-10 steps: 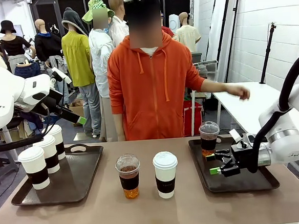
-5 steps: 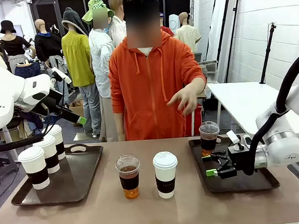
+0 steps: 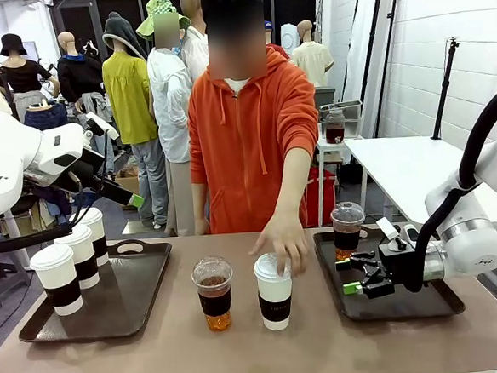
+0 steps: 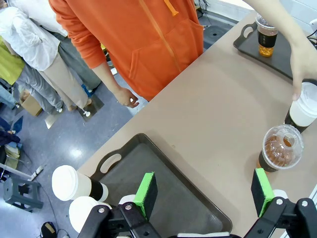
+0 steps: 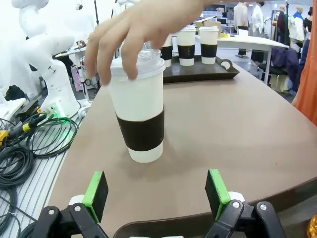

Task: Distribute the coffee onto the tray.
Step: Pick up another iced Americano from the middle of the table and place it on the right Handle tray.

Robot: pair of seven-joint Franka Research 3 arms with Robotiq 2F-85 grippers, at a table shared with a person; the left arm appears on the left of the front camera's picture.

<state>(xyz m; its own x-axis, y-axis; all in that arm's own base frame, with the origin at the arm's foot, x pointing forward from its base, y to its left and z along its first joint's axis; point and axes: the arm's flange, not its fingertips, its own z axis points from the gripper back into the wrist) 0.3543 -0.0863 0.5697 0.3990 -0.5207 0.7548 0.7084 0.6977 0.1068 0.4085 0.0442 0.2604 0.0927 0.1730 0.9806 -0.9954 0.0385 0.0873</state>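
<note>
Our right gripper (image 5: 156,194) sits wide and empty over the right tray (image 3: 415,305), facing the white cup (image 3: 275,294) between the trays. The person's hand (image 3: 283,239) rests on top of it, so we should wait, then close on the sleeve (image 3: 276,309) and keep it upright. Our left gripper (image 4: 203,191) hangs wide above the left tray (image 3: 128,297), which bears three white cups (image 3: 76,257). One amber drink (image 3: 347,229) stands on the right tray, a second amber drink (image 3: 214,295) beside the white cup.

Ahead of right jaws: white cup (image 5: 140,119), person's hand (image 5: 131,29) on lid, barring way from above. Bare worktop (image 5: 237,129) free between jaws and cup, also either side. Below left jaws: bare tray (image 4: 163,198) floor free; lidded cups (image 4: 69,183) close beside one pad.
</note>
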